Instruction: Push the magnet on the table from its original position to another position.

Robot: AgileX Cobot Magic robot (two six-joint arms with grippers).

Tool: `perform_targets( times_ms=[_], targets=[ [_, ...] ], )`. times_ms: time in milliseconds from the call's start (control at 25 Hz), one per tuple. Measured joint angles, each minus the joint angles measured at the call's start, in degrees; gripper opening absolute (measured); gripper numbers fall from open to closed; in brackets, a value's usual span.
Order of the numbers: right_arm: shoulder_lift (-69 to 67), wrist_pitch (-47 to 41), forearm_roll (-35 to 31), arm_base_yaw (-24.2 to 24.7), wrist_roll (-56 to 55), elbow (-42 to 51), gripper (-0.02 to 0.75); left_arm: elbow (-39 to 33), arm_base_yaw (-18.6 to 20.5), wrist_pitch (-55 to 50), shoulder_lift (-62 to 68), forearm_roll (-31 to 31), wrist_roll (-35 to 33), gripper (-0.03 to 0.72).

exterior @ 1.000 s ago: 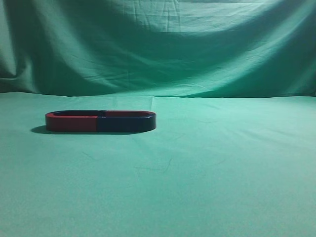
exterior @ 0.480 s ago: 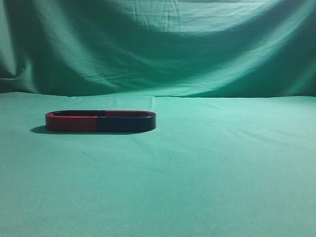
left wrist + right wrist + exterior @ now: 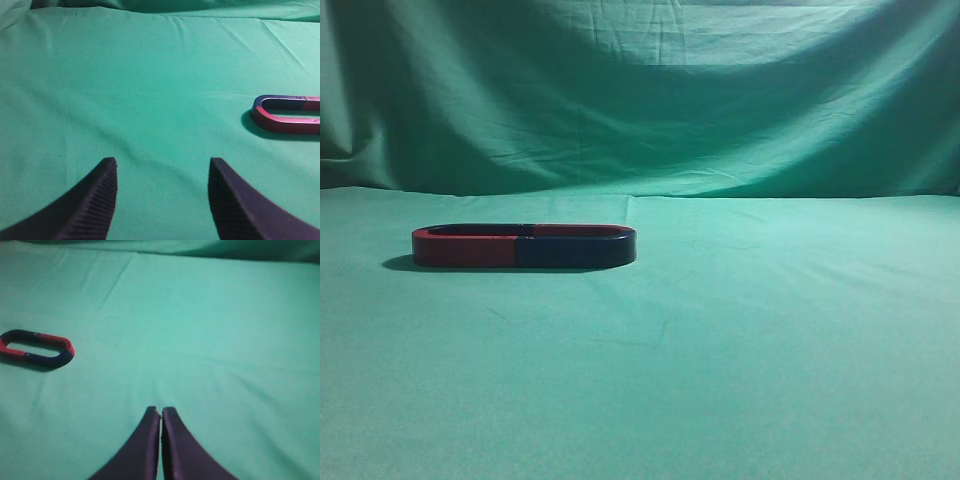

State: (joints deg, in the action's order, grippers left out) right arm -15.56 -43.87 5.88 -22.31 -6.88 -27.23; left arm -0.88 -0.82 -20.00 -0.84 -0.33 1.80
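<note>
The magnet [image 3: 576, 250] lies flat on the table [image 3: 770, 340], left of centre in the exterior view, with a navy front arm and curve and a red rear arm. It also shows in the right wrist view [image 3: 55, 360], far left of my shut, empty right gripper [image 3: 161, 411]. My left gripper [image 3: 162, 162] is open and empty above bare cloth. In the left wrist view the magnet is almost wholly cut off by the right edge. Neither gripper shows in the exterior view.
A second U magnet with a red front [image 3: 465, 250] butts end to end against the magnet's left side, so the two form one oval. It shows in the left wrist view [image 3: 280, 122] and the right wrist view [image 3: 7, 351]. A green cloth backdrop [image 3: 640, 90] hangs behind.
</note>
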Motion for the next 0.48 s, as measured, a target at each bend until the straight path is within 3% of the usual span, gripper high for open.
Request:
perform_targets(
  times_ms=[240, 480],
  targets=[
    [8.92, 15.47, -2.42, 10.38, 6.85, 14.29, 0.0, 0.0, 0.0, 0.0, 0.0, 0.0, 0.0, 0.372],
    [13.13, 23.19, -2.42, 15.28, 7.18, 25.73, 0.0, 0.0, 0.0, 0.0, 0.0, 0.0, 0.0, 0.372]
  ],
)
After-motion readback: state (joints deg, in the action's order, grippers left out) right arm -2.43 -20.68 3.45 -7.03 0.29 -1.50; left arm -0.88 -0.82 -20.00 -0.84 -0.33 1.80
